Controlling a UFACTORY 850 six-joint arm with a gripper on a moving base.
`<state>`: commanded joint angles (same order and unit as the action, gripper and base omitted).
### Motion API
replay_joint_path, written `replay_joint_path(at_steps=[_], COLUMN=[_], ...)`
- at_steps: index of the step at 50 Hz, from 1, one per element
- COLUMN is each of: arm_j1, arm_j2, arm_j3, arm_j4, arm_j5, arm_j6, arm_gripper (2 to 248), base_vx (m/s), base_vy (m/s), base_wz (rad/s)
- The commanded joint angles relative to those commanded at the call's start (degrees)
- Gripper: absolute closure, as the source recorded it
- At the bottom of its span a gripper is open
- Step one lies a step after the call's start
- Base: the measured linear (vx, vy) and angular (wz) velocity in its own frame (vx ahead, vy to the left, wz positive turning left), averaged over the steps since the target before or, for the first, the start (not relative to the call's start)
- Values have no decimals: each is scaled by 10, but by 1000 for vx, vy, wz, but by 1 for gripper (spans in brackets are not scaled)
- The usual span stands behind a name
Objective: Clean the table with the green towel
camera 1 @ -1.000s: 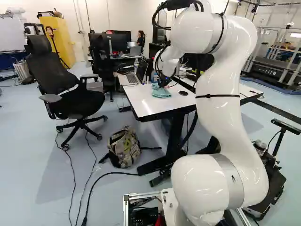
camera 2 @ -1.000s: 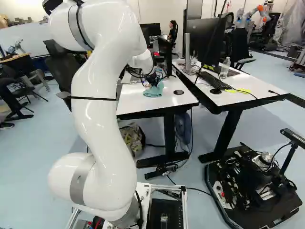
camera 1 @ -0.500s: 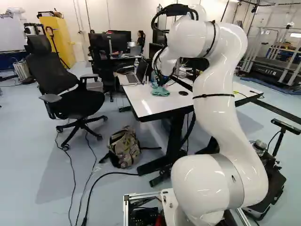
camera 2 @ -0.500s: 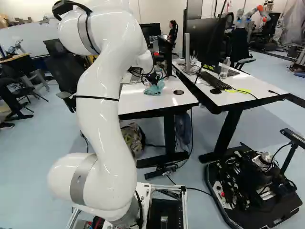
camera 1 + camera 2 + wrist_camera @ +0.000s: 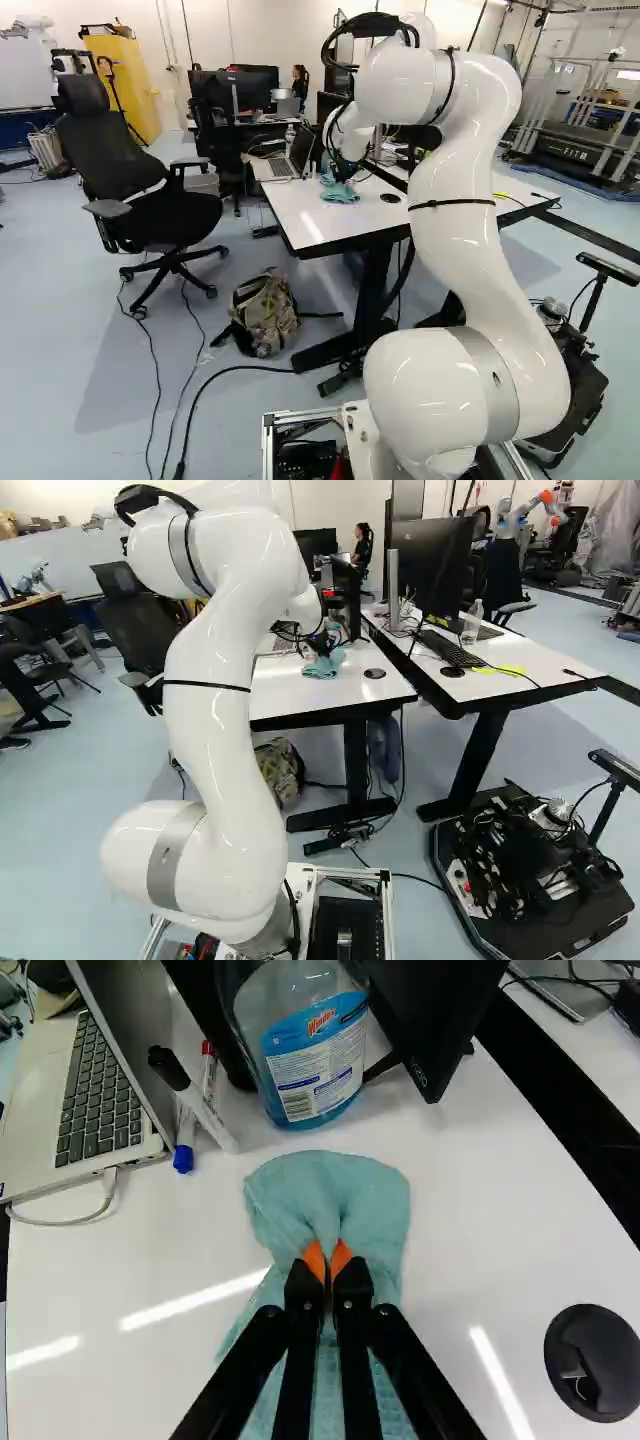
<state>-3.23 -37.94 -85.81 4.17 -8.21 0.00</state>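
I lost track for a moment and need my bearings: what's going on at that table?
The white arm is reaching over the white table, its gripper shut on the green towel. It pinches a bunched fold, and the cloth lies spread on the tabletop around and under the fingers. A bottle of blue liquid stands just ahead of the towel, with markers and an open laptop beside it. Whether any wiping is done, I can't tell.

White arm (image 5: 455, 240) arched up and forward — tool (image 5: 343, 179) low, angled down, orange pads (image 5: 314, 1261) pinched nearly together.
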Motion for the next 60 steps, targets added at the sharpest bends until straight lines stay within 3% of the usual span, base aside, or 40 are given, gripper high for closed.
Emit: replay_joint_path(at_steps=[35, 60], arm_j1=[-2, 0], arm_j2=[68, 93], arm_j3=[94, 104], arm_j4=[0, 0], arm_j5=[0, 0], arm_j6=[0, 0], arm_gripper=[223, 223], base_vx=[0, 0], base_vy=[0, 0], base_wz=[0, 0])
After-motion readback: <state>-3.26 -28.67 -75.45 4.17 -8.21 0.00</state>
